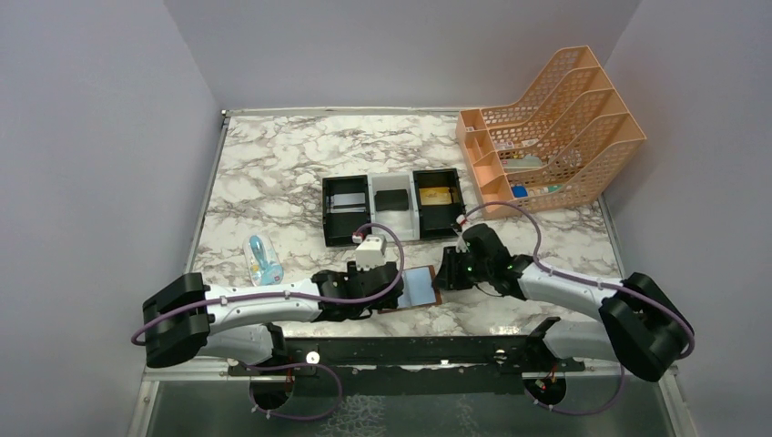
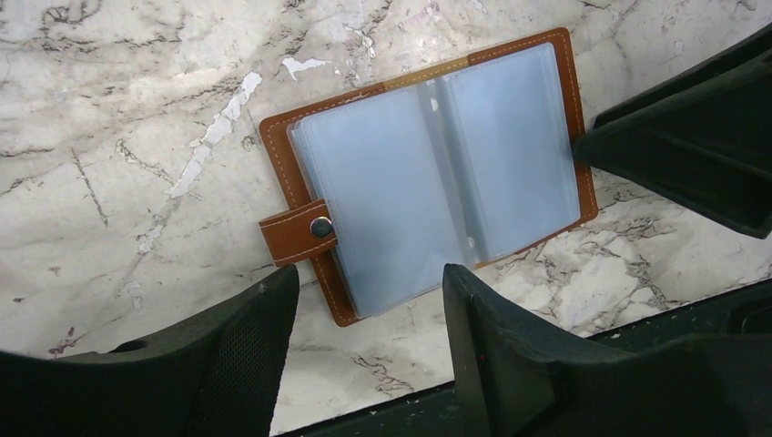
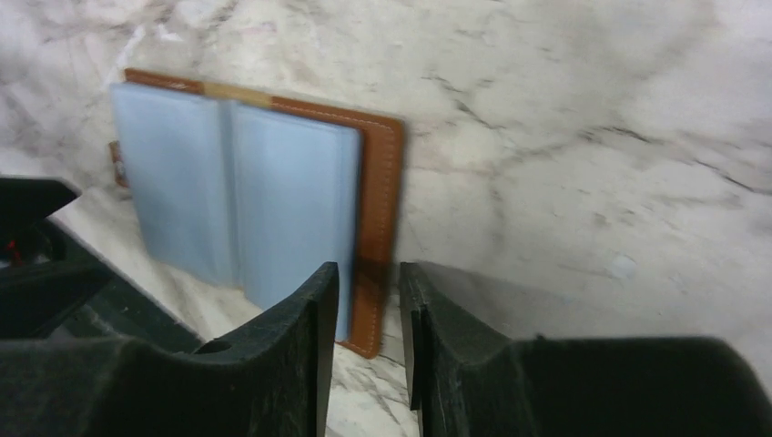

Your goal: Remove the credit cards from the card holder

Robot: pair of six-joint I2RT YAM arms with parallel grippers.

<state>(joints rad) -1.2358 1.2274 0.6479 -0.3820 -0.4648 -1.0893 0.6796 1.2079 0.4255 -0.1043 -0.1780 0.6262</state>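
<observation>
The brown leather card holder lies open and flat on the marble near the front edge, between my two grippers, with its pale blue pockets facing up and its snap tab sticking out. No card shows in the pockets. My left gripper hovers open at the holder's left side, holding nothing. At the holder's right edge, my right gripper is slightly open, with the leather border showing in the gap. A gold-tan credit card lies in the tray's right compartment, and a light grey card in the left one.
The black-and-white three-compartment tray stands behind the holder, with a small black block in its middle bin. An orange mesh file rack fills the back right corner. A small pale blue object lies at the left.
</observation>
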